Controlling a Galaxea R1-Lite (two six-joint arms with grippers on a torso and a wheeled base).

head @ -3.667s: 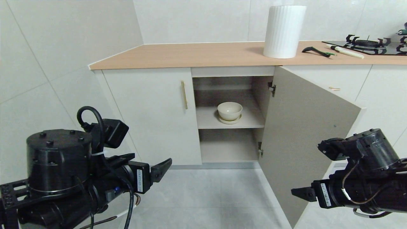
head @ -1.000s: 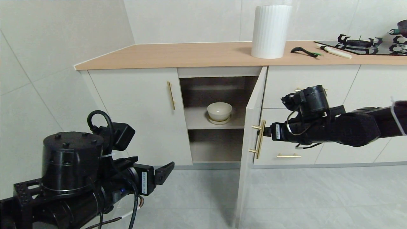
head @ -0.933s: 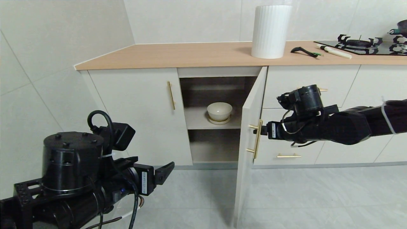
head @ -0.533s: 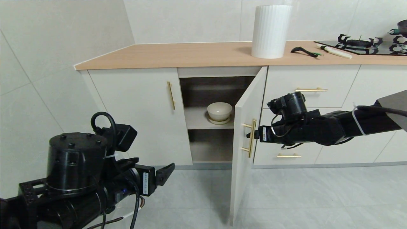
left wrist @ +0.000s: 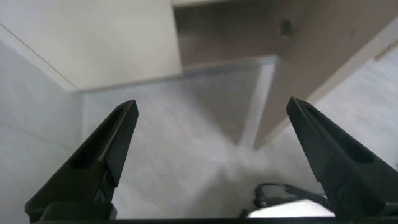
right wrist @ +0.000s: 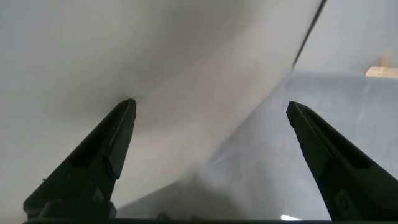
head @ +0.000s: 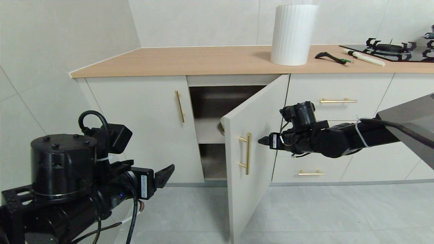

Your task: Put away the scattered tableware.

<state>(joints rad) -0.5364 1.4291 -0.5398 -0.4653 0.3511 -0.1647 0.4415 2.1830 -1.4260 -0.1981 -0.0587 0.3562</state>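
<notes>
Gripper on right (head: 261,141) wide, holds nothing. Tip at door (head: 252,108), looks touching, just beside handle (head: 248,154). Door was wide open, now swung about halfway shut. Right arm came across and pushed it. Means bowl is put away; shutting cupboard looks like last job. Bowl (head: 220,128) on shelf (head: 205,130) inside, behind door, nearly hidden, apart from gripper. Left gripper (head: 164,174) wide, empty, low down, well apart from cupboard.

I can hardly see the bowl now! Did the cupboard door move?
Yes. The door swung toward shut, its edge now nearer the fixed left door, with the right gripper at its front.
</notes>
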